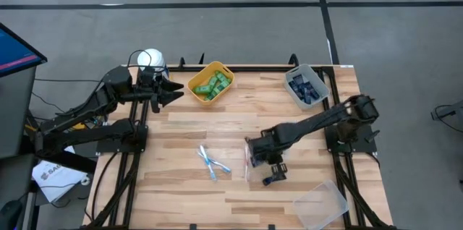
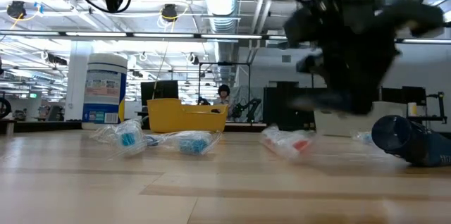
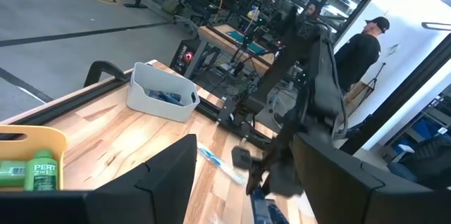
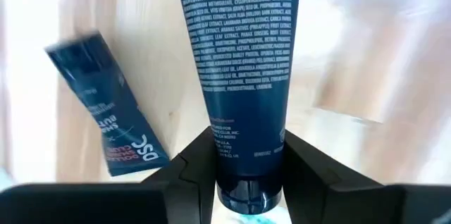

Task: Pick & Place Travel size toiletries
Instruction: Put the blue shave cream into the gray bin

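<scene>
1. High view: we see the right gripper point(image 1: 273, 174) low over the tabletop point(image 1: 181, 186), beside toothbrushes point(image 1: 213, 161); the left gripper point(image 1: 172, 90) waits near the yellow bin point(image 1: 210, 83), fingers apart, holding nothing.
2. Right wrist view: our fingers point(image 4: 194, 175) flank a navy tube point(image 4: 243, 76); another tube point(image 4: 113, 129) lies beside it.

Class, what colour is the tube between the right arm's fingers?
Dark navy with white print; the tube shows best in the right wrist view.

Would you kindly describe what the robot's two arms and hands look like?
Both arms are dark, almost black, with slim jointed links on black frames at the table's sides. The left hand and right hand each end in two broad, flat, angular black fingers. No markings are readable.
</scene>
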You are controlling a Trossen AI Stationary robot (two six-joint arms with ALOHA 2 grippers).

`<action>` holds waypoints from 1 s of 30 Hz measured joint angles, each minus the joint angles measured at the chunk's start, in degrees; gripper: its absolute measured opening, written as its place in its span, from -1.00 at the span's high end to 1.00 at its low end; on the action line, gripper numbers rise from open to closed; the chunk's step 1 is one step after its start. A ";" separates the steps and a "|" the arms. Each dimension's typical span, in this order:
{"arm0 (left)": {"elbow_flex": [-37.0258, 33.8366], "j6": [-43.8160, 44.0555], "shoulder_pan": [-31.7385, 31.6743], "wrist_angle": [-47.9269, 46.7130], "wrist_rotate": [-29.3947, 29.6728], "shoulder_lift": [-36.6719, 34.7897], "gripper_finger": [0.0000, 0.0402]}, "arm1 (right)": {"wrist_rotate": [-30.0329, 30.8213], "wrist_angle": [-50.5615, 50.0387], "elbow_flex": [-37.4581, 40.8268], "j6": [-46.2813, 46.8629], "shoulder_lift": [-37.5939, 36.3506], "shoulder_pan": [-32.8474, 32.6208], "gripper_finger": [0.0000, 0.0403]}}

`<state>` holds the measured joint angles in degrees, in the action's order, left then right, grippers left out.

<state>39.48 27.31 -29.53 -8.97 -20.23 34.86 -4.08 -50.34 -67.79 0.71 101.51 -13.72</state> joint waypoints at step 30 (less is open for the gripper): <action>0.00 -0.15 -0.01 0.00 0.07 -0.01 -0.16 | 22.17 -17.38 -0.11 25.81 -15.88 48.02 0.41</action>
<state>39.48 27.16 -29.54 -8.97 -20.16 34.85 18.09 -67.72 -67.90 26.52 85.63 34.29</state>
